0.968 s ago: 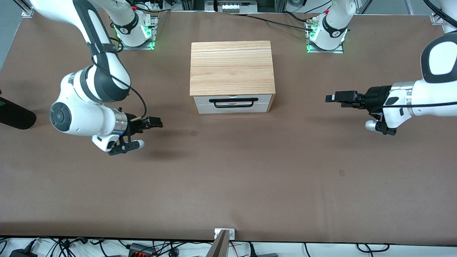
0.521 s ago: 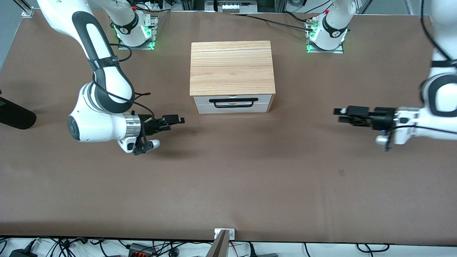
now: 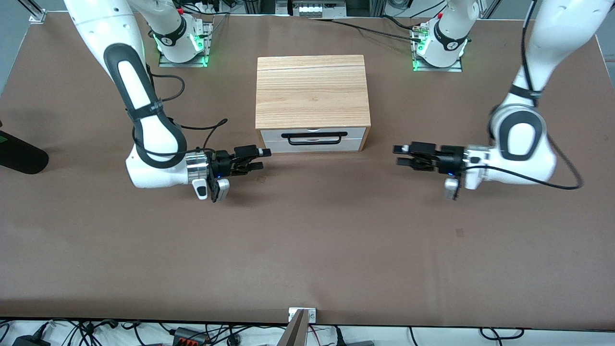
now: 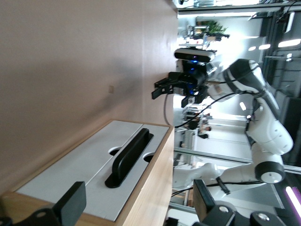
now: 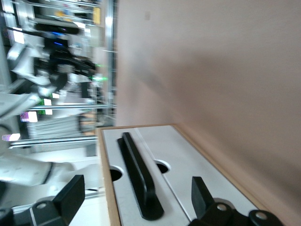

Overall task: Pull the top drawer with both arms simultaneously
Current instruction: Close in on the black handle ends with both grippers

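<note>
The light wooden box stands mid-table. Its top drawer is shut, and its white front carries a long black bar handle. My right gripper is open and empty, well above the table just off the box's front corner at the right arm's end. My left gripper is open and empty, high above the table a little farther from the box at the left arm's end. Both point toward each other. The handle shows in the left wrist view between the open fingers. It also shows in the right wrist view.
The other white drawer front lies below the top one. A dark object lies at the table's edge at the right arm's end. A metal bracket sits at the near table edge. The arm bases stand at the back.
Both grippers have moved inward toward the box from the table's two ends and the left one has come lower. The drawer has not moved.
</note>
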Controlling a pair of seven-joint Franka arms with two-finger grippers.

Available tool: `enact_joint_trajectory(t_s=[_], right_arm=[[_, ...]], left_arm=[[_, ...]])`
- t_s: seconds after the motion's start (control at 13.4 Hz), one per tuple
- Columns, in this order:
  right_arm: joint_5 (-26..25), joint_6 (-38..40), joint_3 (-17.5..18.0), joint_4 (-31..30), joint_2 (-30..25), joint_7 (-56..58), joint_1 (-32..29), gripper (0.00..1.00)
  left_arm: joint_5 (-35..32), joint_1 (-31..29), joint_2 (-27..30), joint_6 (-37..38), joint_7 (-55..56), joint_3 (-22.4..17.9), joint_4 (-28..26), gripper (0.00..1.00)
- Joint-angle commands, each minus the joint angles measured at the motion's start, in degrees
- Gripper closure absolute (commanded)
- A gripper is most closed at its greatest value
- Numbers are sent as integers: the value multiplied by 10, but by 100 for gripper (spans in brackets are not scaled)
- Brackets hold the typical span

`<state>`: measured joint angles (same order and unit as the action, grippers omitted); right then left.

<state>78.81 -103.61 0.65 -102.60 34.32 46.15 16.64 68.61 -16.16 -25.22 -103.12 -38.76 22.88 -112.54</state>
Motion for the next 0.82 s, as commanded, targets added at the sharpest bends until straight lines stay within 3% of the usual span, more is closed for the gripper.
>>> enact_joint_trajectory(t_s=[0.0, 0.22, 0.37, 0.52, 0.74], right_arm=[[92, 61, 1, -19, 37, 84, 0, 0], [105, 85, 13, -19, 61, 97, 2, 0], [107, 81, 21, -19, 70, 97, 15, 0], [140, 79, 21, -19, 76, 103, 28, 0], [146, 78, 21, -27, 87, 104, 36, 0]], left_arm=[[82, -6, 12, -13, -63, 15, -71, 0], [198, 2, -51, -9, -183, 23, -103, 0], [240, 5, -76, -13, -192, 46, -102, 0], [258, 21, -87, -16, -199, 53, -103, 0], [270, 37, -97, -17, -200, 53, -103, 0]])
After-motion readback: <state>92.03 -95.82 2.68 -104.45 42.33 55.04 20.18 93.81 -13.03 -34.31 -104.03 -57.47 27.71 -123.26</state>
